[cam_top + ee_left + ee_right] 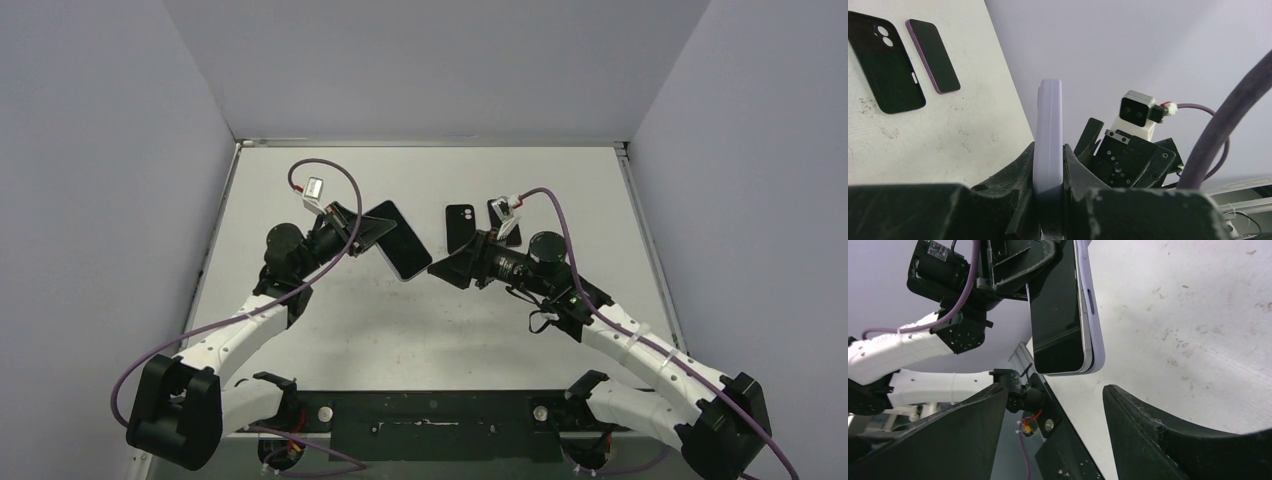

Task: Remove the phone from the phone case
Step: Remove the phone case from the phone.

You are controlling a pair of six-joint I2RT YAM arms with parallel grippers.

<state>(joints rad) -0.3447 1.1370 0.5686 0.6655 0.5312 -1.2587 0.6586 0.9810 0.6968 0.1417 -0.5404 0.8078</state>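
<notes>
Grips the phone (1055, 315), in its lavender case (1049, 125), with the left tool (1048, 150), squeezed shut on the two flat faces at one end. Holds it tilted, up off the tabletop (400, 340), over the middle and slightly toward the far edge. Shows a dark screen toward the right arm, with the lavender rim running down one long side and around the free corner. Has the right tool (1050, 390) spread wide and holding nothing, just beside that free end of the phone, with a gap to it in the right wrist view. Lying flat nearer the far edge, right of centre: a black case (885, 62) with camera cutout, and just beside it a purple-rimmed phone (933, 55), the two apart.
</notes>
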